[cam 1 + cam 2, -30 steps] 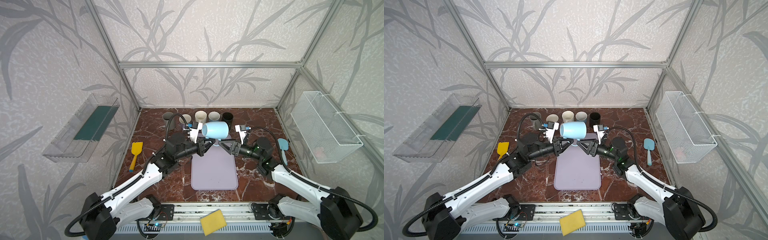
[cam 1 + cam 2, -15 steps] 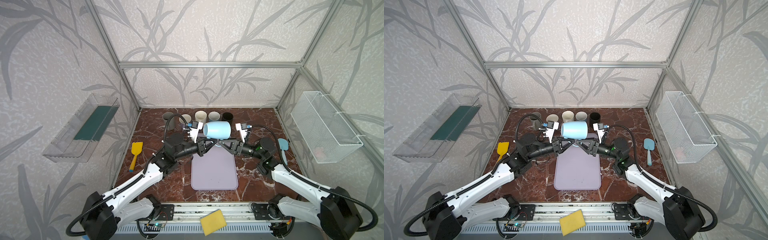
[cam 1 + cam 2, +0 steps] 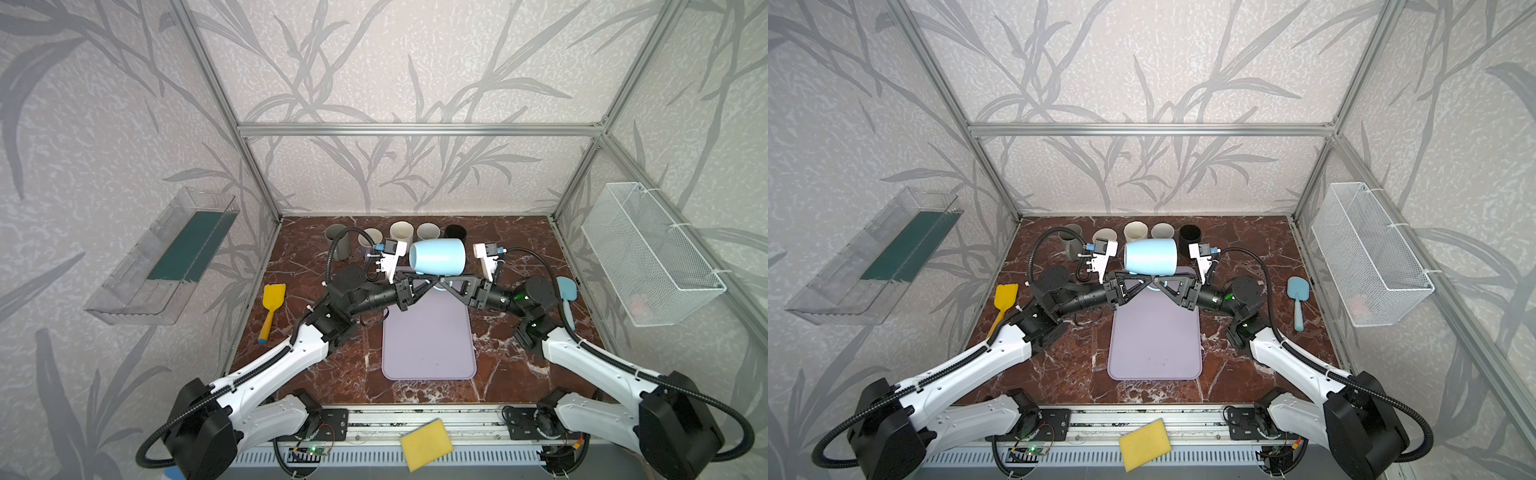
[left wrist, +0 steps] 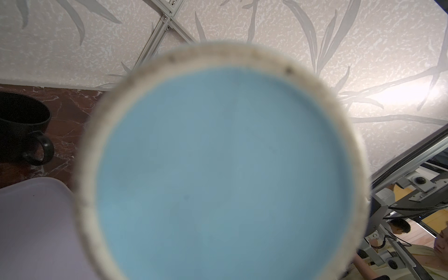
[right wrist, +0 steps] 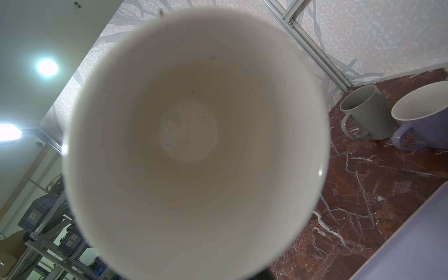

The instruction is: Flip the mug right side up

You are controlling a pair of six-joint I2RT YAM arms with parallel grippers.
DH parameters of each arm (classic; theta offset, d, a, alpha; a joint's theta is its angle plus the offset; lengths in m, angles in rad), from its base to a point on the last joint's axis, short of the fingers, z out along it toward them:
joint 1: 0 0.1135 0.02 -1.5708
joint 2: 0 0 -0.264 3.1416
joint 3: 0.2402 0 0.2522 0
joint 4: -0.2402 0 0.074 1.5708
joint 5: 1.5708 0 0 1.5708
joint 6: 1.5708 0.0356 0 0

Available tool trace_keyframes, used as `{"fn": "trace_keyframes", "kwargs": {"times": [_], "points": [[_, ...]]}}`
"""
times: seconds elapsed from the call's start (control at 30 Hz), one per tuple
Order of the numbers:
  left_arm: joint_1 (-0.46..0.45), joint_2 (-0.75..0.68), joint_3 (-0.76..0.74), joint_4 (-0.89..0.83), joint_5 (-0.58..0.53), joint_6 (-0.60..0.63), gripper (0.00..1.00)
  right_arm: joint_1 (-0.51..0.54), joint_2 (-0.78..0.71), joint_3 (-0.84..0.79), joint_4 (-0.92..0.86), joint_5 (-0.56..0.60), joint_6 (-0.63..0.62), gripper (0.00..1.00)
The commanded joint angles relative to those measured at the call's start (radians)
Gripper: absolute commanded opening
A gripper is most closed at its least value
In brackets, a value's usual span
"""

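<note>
While mug [image 3: 438, 257] hangs sideways, left fingers [image 3: 417, 286] clamp it below.

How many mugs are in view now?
6. The light blue mug is held on its side above the mat. Five stand in a row behind it, left to right: grey mug, lavender mug, taller cream mug, shorter cream mug, black mug. More may be hidden.

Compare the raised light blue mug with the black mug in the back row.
Pose: the light blue mug lies on its side; the black mug stands upright.
Support: the light blue mug is off the table, by the lilac mat's far end; the black mug rests on the marble tabletop.
Inside: the light blue mug is white; the black mug is dark.
Both are plain, unprinted mugs.
</note>
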Motion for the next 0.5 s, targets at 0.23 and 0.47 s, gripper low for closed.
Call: {"fn": "trace_keyframes", "kwargs": {"times": [0.23, 0.47], "points": [[0.002, -0.008, -0.009, 0.065, 0.018, 0.002, 0.0, -0.005, 0.02, 0.015, 0.183, -0.003, 0.092, 0.12], [0.003, -0.003, -0.011, 0.066, 0.02, -0.001, 0.0, -0.004, 0.053, 0.021, 0.233, -0.018, 0.126, 0.0]]}}
